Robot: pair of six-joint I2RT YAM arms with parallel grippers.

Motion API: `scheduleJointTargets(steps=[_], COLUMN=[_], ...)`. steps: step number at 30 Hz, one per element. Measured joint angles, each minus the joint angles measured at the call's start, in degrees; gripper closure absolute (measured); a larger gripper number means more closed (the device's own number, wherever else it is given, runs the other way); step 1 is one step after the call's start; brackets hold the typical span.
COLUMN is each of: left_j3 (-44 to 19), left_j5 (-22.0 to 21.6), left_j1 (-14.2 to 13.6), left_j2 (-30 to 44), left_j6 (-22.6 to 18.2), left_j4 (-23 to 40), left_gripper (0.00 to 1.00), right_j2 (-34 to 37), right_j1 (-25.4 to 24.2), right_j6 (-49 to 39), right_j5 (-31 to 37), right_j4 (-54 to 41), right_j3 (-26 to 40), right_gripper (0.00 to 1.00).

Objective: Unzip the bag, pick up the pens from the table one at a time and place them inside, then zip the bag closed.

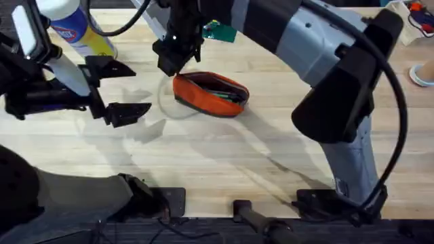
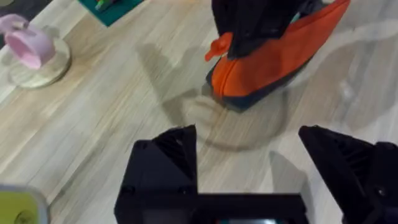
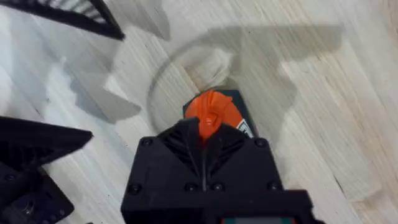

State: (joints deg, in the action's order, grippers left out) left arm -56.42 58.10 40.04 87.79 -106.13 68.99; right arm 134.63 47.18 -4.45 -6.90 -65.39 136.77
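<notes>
Bag (image 1: 211,94) end under R gripper (image 1: 178,62)

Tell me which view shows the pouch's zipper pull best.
Right wrist: the red zipper pull sits pinched in the right end effector. The left wrist view shows it side-on; overhead, the end effector covers it.

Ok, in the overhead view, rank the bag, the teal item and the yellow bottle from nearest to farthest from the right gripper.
1. bag: the right gripper is shut on its left end.
2. teal item: just beyond, towards the far edge.
3. yellow bottle: off at the far left.
</notes>
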Motion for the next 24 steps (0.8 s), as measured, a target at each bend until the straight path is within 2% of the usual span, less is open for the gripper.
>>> scheduleJointTargets(steps=[8, 13, 21, 24], left_j3=[0.0, 0.0, 0.0, 0.0], left_j5=[4.0, 7.1, 8.9, 8.8], left_j1=[-6.7, -11.1, -17.7, -19.3], left_j2=[8.4, 12.6, 14.2, 14.2], left_j6=[0.0, 0.0, 0.1, 2.0], left_j4=[-3.8, -7.6, -11.9, -13.9], left_gripper=[0.008, 0.007, 0.008, 0.008], right_j2=[0.0, 0.0, 0.0, 0.0], right_j1=[0.0, -0.1, -0.2, -0.2], right_j6=[0.2, 0.4, 0.4, 0.4], right_j5=[-0.1, -2.4, -3.9, -3.9], right_j4=[0.0, -0.2, -0.4, -0.4], right_j3=[0.0, 0.0, 0.0, 0.0], right_gripper=[0.97, 0.97, 0.97, 0.97])
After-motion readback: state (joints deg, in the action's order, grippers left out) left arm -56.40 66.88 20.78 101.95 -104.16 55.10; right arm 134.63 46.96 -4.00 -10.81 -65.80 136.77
